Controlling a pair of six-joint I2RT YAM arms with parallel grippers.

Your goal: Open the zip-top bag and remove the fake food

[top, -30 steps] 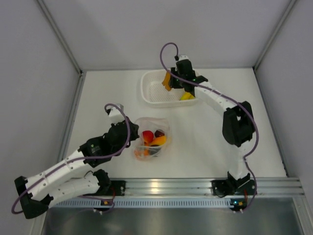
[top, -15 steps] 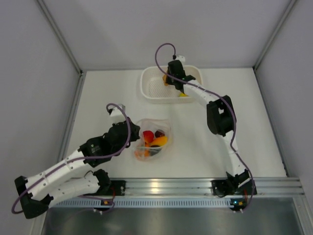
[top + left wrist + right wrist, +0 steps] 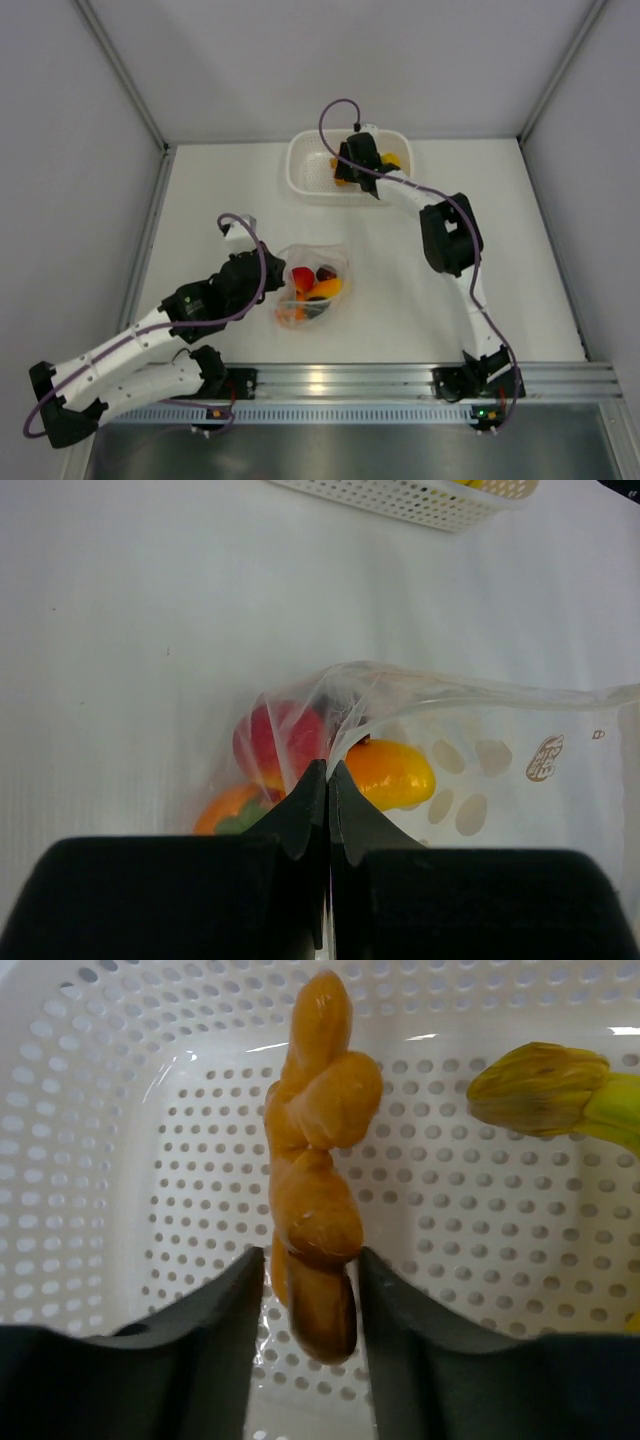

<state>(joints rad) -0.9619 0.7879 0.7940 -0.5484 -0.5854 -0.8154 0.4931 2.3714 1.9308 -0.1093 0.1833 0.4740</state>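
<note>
Looking down on a white table [image 3: 220, 200], two robot arms reach out from its near edge. The left gripper [image 3: 327, 772] has its fingers pressed fully together, pinching a fold of the clear zip-top bag [image 3: 480, 730] at the bag's left side, where the film is drawn up into a peak. The bag lies near the middle of the table, white dots showing on its plastic. Some of the fake food [image 3: 312, 282] is inside it: a red fruit [image 3: 275, 735], a rounded orange piece [image 3: 395, 773] and a dark purple piece [image 3: 326, 271], packed close together.

The right arm stretches to a white perforated basket [image 3: 120, 1160] at the far side of the table, well apart from the bag. The right gripper [image 3: 310, 1256] sits low inside the basket, its fingers partly apart with the lower end of a twisted orange piece [image 3: 318, 1130] between them. The fingers lie close against its sides, but it cannot be told whether they grip it. A yellow banana [image 3: 540, 1085] lies in the basket to its right, not touching it
</note>
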